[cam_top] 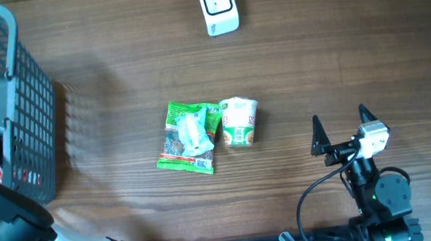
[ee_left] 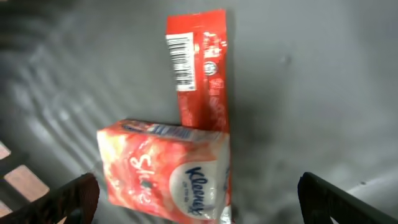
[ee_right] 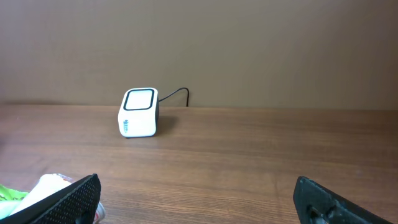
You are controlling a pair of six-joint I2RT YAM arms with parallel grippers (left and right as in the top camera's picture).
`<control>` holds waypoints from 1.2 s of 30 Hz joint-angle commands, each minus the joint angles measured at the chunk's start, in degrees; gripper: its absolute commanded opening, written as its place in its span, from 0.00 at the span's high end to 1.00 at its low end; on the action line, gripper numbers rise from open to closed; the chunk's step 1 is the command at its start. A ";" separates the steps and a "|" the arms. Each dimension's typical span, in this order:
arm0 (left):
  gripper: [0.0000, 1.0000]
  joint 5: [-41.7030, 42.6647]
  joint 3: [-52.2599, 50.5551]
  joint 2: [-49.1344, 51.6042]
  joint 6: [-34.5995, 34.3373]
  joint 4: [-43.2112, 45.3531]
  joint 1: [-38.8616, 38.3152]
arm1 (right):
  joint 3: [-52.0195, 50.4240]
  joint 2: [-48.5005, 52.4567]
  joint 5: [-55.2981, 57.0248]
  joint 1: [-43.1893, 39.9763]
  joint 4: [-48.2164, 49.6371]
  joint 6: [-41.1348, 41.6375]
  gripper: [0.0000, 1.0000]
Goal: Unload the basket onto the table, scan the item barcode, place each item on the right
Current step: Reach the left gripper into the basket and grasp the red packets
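The white barcode scanner (cam_top: 218,6) stands at the table's far edge and also shows in the right wrist view (ee_right: 138,112). A green snack packet (cam_top: 191,137) and a small cup (cam_top: 240,121) lie side by side mid-table. My right gripper (cam_top: 339,119) hovers open near the front right, nothing between its fingers (ee_right: 198,196). My left gripper (ee_left: 198,196) is open inside the grey basket (cam_top: 34,115), above a red Kleenex pack (ee_left: 161,168) and a red packet (ee_left: 199,68) whose barcode (ee_left: 181,61) faces up. It touches neither.
The basket's mesh wall stands tall at the left edge, and the left arm (cam_top: 6,227) reaches over it from the front. The scanner's cable (ee_right: 177,93) runs off behind it. Bare wood lies between the right gripper and the scanner.
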 commanded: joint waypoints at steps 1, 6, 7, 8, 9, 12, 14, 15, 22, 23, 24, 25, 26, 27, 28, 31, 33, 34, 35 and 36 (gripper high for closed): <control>0.00 -3.69 -2.21 -1.09 -1.84 0.52 0.72 | -0.07 -0.35 -0.50 -0.26 0.26 -0.61 0.00; 0.00 -2.25 -9.38 -1.03 -4.74 6.88 2.58 | -0.07 -0.35 -0.50 -0.26 0.26 -0.61 0.00; 0.00 -1.86 -10.38 -0.98 -4.81 8.02 2.58 | -0.07 -0.35 -0.50 -0.26 0.26 -0.61 0.00; 0.00 -1.73 -11.87 -0.96 -4.81 9.70 2.56 | -0.07 -0.35 -0.50 -0.26 0.26 -0.59 0.00; 0.00 -1.73 -13.25 -0.96 -4.79 11.28 2.58 | -0.07 -0.35 -0.50 -0.26 0.26 -0.61 0.00; 0.53 -1.46 -15.50 -0.96 -4.79 14.21 2.56 | -0.07 -0.35 -0.50 -0.26 0.26 -0.61 0.00; 0.83 -1.49 -15.47 -0.98 -4.79 14.51 2.58 | -0.07 -0.35 -0.50 -0.26 0.26 -0.61 0.00; 0.90 -1.51 -15.41 -1.03 -4.76 14.73 2.58 | -0.07 -0.35 -0.50 -0.26 0.26 -0.61 0.01; 0.96 -1.27 -6.64 -3.65 -4.79 9.81 2.56 | -0.07 -0.35 -0.50 -0.26 0.26 -0.61 0.00; 0.96 -1.27 -3.30 -4.48 -4.79 8.07 2.56 | -0.07 -0.35 -0.50 -0.26 0.26 -0.61 0.00; 0.96 -1.25 0.44 -5.38 -4.79 6.25 2.49 | -0.07 -0.35 -0.50 -0.26 0.26 -0.61 0.00; 0.96 -1.22 4.35 -6.34 -4.81 4.39 2.45 | -0.07 -0.35 -0.50 -0.26 0.26 -0.61 0.00; 0.96 -0.96 7.50 -7.06 -4.83 2.86 2.36 | -0.07 -0.35 -0.50 -0.26 0.26 -0.61 0.00; 0.96 0.33 11.08 -7.98 -4.83 1.33 2.34 | -0.07 -0.35 -0.50 -0.26 0.26 -0.61 0.00; 0.96 2.38 14.34 -8.81 -4.87 0.00 2.34 | -0.07 -0.35 -0.50 -0.26 0.26 -0.59 0.00; 0.96 9.22 20.68 -11.72 -9.62 -2.67 2.34 | -0.07 -0.35 -0.50 -0.26 0.26 -0.61 0.00; 0.96 15.98 22.34 -14.64 -11.85 -3.32 1.64 | -0.07 -0.35 -0.50 -0.26 0.26 -0.59 0.00; 0.96 18.08 22.38 -16.68 -11.91 -3.41 0.61 | -0.07 -0.35 -0.50 -0.26 0.26 -0.61 0.00; 0.96 18.25 22.38 -18.56 -11.91 -3.63 -0.76 | -0.07 -0.35 -0.50 -0.26 0.26 -0.61 0.00; 0.96 18.23 22.36 -20.13 -11.87 -3.63 -2.16 | -0.07 -0.35 -0.50 -0.26 0.26 -0.61 0.00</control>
